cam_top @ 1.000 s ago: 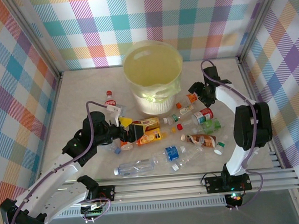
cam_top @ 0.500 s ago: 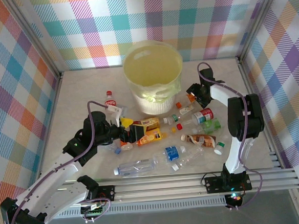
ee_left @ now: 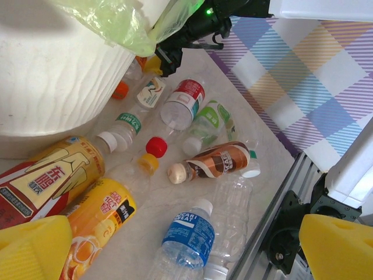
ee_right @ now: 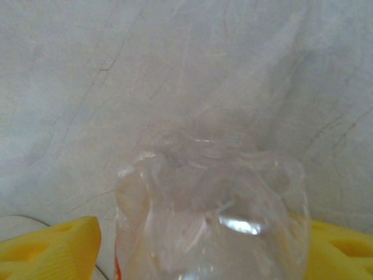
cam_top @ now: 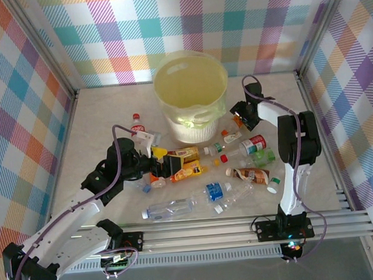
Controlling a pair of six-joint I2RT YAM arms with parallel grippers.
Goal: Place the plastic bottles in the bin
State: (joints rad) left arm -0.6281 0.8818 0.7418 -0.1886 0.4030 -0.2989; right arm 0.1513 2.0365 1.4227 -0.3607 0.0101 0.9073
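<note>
Bottle first: a clear plastic one (ee_right: 210, 192) sits between the yellow pads of my right gripper (ee_right: 203, 242). Its rounded end points out past the fingertips, so its long axis seems to run back along my fingers. The pads bracket it closely, yet I cannot tell whether they truly clamp it. The bin (cam_top: 187, 132) stands just beside this gripper, to its left and taller, so I judge the carry goes up and leftward over the rim. My left gripper (ee_left: 186, 233) hangs wide open and empty, with loose bottles (ee_left: 213, 166) scattered ahead of it
</note>
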